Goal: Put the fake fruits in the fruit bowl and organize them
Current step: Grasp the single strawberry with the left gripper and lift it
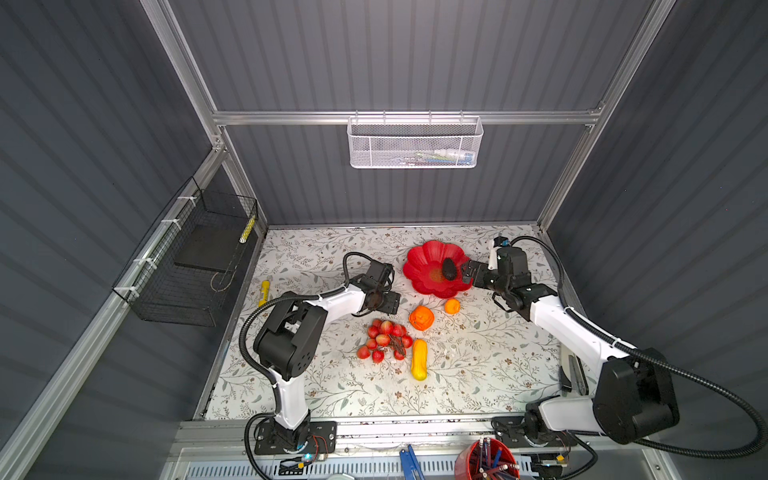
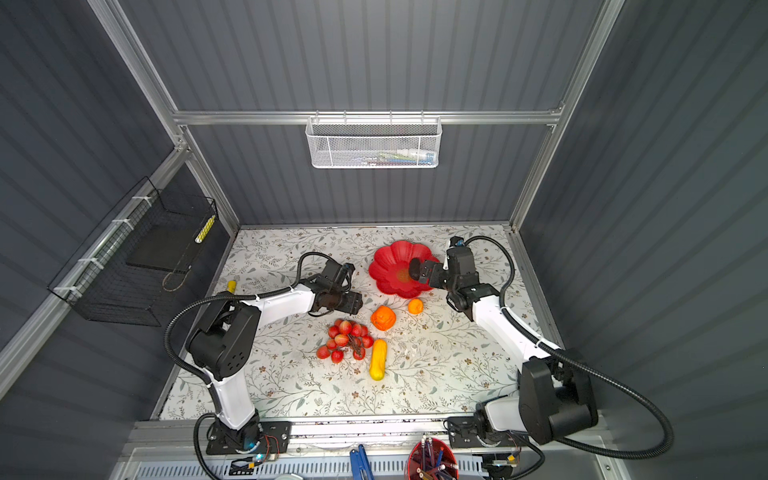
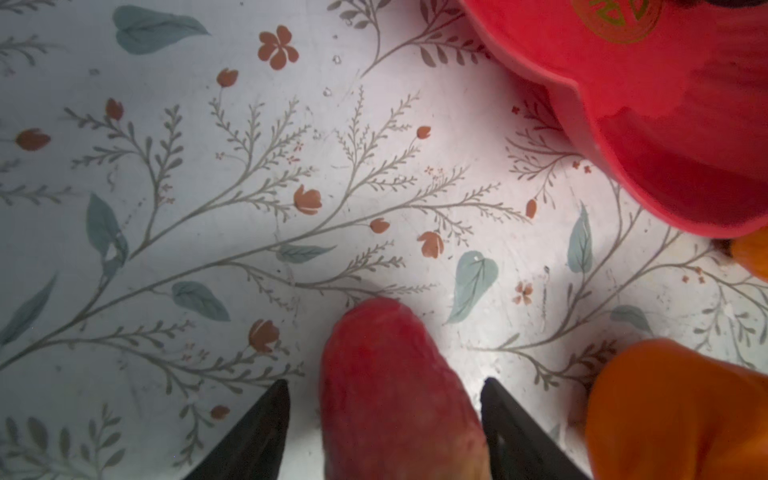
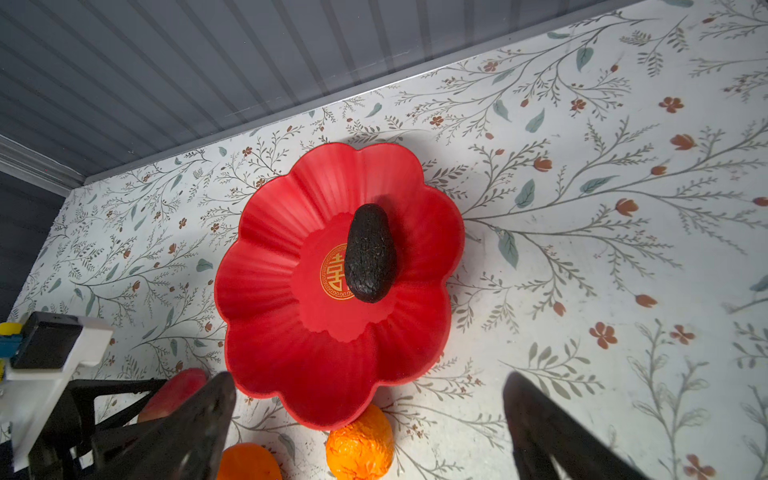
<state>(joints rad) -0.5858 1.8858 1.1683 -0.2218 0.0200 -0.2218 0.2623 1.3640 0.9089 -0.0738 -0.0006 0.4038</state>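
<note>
Two robot arms work over a floral bench [image 1: 478, 353]: one fake fruit lies in the red fruit bowl [image 1: 424, 257] and the others lie outside it.

The flower-shaped bowl sits near the bench's far edge, and a dark avocado [image 4: 369, 253] lies across its gold centre emblem. The right gripper [image 1: 467, 270] hovers at the bowl's right rim with its jaws spread wide and holding nothing. The left gripper [image 3: 385, 381] is left of the bowl, its jaws spread either side of a pink-red mango-like fruit, with a gap showing on one side. A small orange [image 1: 452, 306] sits just beside the bowl's near rim, and a ridged orange fruit [image 1: 421, 318] is near it. Closer to the arm bases lie a red grape bunch [image 1: 384, 338] and an elongated yellow-orange fruit [image 1: 419, 359], side by side.
</note>
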